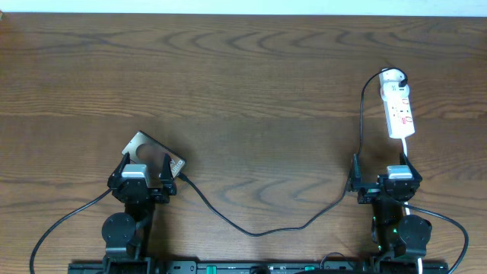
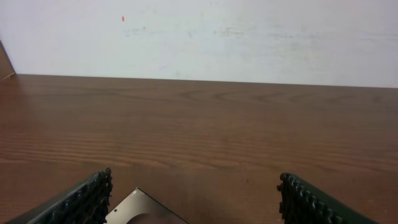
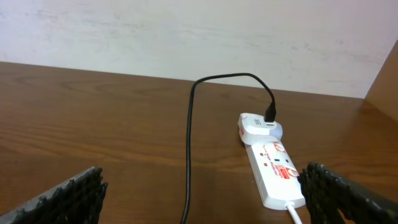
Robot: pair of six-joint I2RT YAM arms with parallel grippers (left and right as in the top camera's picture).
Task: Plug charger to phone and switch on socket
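On the table, left hand spread apart over phone, right hand apart near socket, charger between.

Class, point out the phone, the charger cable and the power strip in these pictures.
phone (image 1: 141, 143): overhead view, on the bare grey back near its far corner.
charger cable (image 3: 189, 149): right wrist view, on the straight run of the thin black cable.
power strip (image 1: 399, 113): overhead view, middle of the white body.

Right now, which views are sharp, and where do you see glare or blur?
Overhead: even light, no hard shadows, socket small yet distinct. Right wrist: socket sharp, the near fingers soft and dark. Left wrist: table grain clear, phone corner cropped at the bottom edge.
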